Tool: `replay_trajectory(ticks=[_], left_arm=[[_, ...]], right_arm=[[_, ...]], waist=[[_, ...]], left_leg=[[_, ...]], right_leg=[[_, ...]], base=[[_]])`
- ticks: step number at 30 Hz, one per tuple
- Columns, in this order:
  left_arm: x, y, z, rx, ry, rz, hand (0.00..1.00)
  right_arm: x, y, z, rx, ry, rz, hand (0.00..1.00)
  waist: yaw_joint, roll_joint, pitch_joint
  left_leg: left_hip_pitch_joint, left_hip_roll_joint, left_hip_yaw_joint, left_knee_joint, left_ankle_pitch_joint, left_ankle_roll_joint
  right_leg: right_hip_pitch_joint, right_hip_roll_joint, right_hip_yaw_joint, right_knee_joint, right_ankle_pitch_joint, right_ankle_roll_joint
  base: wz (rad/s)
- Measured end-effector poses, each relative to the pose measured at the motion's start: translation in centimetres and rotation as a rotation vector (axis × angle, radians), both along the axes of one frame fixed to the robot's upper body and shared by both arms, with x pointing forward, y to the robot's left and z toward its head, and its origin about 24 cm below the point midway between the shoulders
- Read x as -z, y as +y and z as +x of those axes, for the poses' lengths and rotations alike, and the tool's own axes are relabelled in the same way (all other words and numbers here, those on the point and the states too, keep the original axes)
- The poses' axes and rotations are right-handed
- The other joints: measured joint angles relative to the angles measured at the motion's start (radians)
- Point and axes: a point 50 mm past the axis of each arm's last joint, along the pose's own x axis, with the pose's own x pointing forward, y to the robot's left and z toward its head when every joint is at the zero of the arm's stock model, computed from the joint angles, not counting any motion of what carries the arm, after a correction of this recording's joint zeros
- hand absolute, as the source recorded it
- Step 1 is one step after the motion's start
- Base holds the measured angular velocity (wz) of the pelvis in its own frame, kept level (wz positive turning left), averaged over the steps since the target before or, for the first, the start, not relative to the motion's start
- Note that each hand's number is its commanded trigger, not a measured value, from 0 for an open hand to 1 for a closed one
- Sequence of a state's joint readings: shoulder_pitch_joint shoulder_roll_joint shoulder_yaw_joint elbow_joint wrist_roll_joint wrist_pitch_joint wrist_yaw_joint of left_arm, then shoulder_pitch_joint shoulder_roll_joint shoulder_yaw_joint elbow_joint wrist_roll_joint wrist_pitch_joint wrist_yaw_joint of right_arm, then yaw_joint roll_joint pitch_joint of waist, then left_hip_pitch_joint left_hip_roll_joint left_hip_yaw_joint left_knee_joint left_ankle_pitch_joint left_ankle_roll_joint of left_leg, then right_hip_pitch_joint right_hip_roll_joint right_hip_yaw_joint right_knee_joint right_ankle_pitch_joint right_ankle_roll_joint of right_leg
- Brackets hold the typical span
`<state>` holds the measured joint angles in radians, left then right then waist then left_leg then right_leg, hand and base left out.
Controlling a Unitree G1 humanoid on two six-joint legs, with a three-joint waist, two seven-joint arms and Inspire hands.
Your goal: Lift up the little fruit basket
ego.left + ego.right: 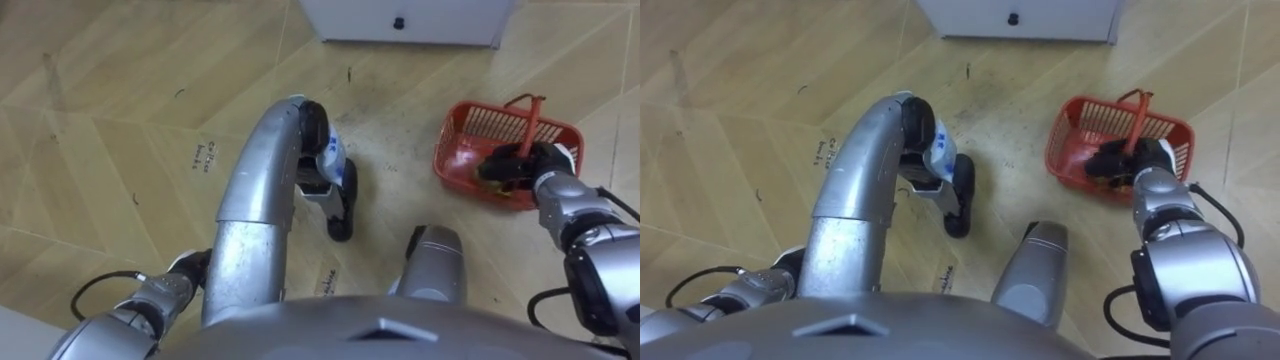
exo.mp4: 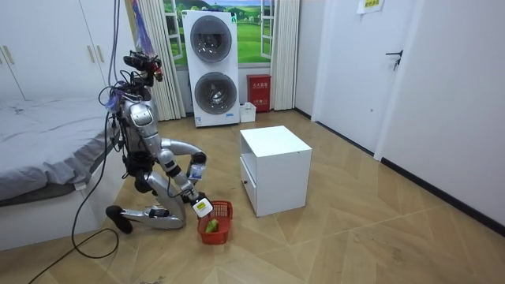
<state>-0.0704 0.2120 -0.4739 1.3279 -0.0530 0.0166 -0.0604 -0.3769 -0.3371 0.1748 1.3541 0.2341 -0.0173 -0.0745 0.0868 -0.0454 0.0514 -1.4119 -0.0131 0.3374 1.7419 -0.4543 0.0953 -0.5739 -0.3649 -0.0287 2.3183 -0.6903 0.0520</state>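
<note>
The red plastic fruit basket (image 1: 470,135) (image 1: 1080,140) sits on the wooden floor in front of me, to my right. Its thin red handle (image 1: 530,120) stands up over the right part of the basket. My right hand (image 1: 520,165) (image 1: 1120,160) is at the near rim, dark fingers curled round the lower part of the handle. Yellow-green fruit (image 2: 211,226) lies inside the basket (image 2: 217,222). In the room view I kneel on the floor with my right hand (image 2: 200,207) down at the basket. My left hand (image 1: 188,266) is low beside my left thigh, mostly hidden behind it.
A white cabinet (image 1: 405,20) (image 2: 276,170) stands just beyond the basket. A bed (image 2: 47,142) is behind me, and stacked washing machines (image 2: 213,67) stand against the far wall. Open wooden floor (image 1: 100,120) lies to my left.
</note>
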Motion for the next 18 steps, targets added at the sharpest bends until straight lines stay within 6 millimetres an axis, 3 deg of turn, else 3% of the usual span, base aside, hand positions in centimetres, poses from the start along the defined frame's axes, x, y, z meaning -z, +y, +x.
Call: replay_trajectory(ticks=[9,18], left_arm=[[0.0,0.0,0.1,-0.002,-0.002,-0.001,0.00],[-0.1,0.3,0.2,-0.052,-0.018,0.000,0.00]], right_arm=[[0.2,0.5,0.0,-0.006,0.003,0.012,1.00],[-0.3,1.0,1.0,-0.029,-0.035,0.030,1.00]], waist=[[0.000,-0.001,0.0007],[0.006,-0.016,0.0095]], left_leg=[[0.004,0.000,-0.022,0.017,-0.001,0.002],[0.013,-0.001,-0.045,0.036,-0.003,0.005]], right_leg=[[0.022,0.023,-0.005,0.001,0.000,0.000],[0.058,0.043,-0.015,0.000,-0.001,-0.006]], base=[[-0.02],[-0.01]])
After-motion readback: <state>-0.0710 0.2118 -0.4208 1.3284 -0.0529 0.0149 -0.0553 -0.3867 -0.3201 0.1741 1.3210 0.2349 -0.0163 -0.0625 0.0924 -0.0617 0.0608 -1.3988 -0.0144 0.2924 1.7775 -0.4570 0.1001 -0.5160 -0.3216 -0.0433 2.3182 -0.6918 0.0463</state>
